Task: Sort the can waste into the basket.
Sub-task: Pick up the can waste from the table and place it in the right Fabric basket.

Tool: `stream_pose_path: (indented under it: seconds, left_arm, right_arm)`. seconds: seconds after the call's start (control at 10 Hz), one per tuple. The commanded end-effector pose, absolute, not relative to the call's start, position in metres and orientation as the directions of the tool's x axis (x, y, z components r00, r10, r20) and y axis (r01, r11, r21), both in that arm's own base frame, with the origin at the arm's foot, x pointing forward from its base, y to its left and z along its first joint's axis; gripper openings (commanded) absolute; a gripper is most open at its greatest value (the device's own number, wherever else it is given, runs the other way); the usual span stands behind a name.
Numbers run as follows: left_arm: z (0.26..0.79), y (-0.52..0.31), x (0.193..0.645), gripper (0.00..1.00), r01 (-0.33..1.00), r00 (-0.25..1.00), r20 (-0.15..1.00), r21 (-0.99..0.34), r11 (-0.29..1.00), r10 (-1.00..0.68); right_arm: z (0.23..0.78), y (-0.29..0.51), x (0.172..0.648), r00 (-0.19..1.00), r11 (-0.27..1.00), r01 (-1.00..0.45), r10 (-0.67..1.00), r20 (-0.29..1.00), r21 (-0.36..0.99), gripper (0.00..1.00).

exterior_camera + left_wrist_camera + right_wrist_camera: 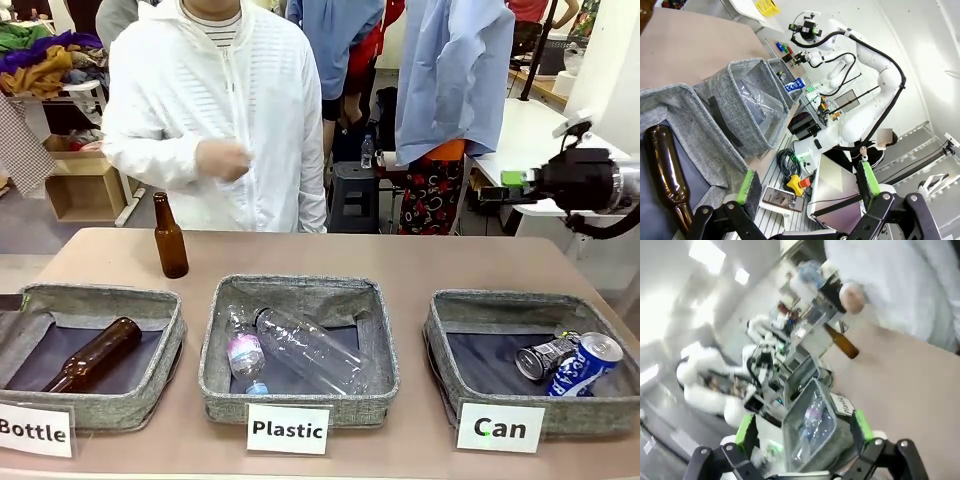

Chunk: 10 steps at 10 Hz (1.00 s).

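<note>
Both cans are sitting in the "Can" basket [470, 312], which I'll use as the anchor here: the blue can [584, 364] lies on its side against the basket's right end, and the dark dented can [544, 357] is touching it just to the left, both on the dark lining. The right tool [512, 179] is well above and behind that basket, up over the far right edge of the desk [420, 255], pointing toward the person, so it's well apart from the cans and carrying nothing. In its own wrist view the right tool [804, 432] has its green pads [745, 432] spread wide with the "Plastic" bin showing between them. The left tool [807, 184] is also spread wide and empty, hanging off the opposite end of the row from the "Can" basket, right by the "Bottle" bin [675, 112] with a brown bottle [666, 167] lying in it. Between that bin and the "Can" basket is the "Plastic" bin [298, 300] with clear plastic bottles [305, 348] in it. Another brown bottle [169, 238] stands upright on the desk, far left of the "Can" basket, in front of the person in a white jacket [215, 120].
</note>
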<state>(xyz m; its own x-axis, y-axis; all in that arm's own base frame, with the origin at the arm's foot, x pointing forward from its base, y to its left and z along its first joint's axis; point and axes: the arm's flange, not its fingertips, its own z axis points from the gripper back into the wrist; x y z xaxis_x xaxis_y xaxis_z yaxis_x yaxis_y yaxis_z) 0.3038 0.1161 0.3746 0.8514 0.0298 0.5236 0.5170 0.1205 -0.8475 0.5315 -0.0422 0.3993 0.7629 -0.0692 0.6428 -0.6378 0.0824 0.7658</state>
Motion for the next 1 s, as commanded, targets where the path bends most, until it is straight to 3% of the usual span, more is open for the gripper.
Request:
stream_pose_path:
  seconds: [0.0, 0.2, 0.3, 0.9]
  left_arm:
    - [0.377, 0.118, 0.302, 1.0, 0.518, 0.852, 0.523, -0.849, 0.11, 0.029]
    - [0.377, 0.118, 0.302, 1.0, 0.518, 0.852, 0.523, -0.849, 0.11, 0.029]
    - [0.377, 0.118, 0.302, 1.0, 0.518, 0.852, 0.523, -0.849, 0.11, 0.029]
    - [0.377, 0.118, 0.302, 1.0, 0.518, 0.852, 0.523, -0.849, 0.11, 0.029]
  right_arm:
    - [0.401, -0.047, 0.552, 0.872, 0.143, -0.438, -0.171, 0.458, 0.888, 1.0]
    - [0.388, -0.049, 0.553, 0.834, 0.304, -0.491, -0.105, 0.541, 0.816, 1.0]
    - [0.381, -0.055, 0.546, 0.859, 0.171, -0.462, -0.156, 0.487, 0.87, 1.0]
    - [0.381, -0.055, 0.546, 0.859, 0.171, -0.462, -0.156, 0.487, 0.87, 1.0]
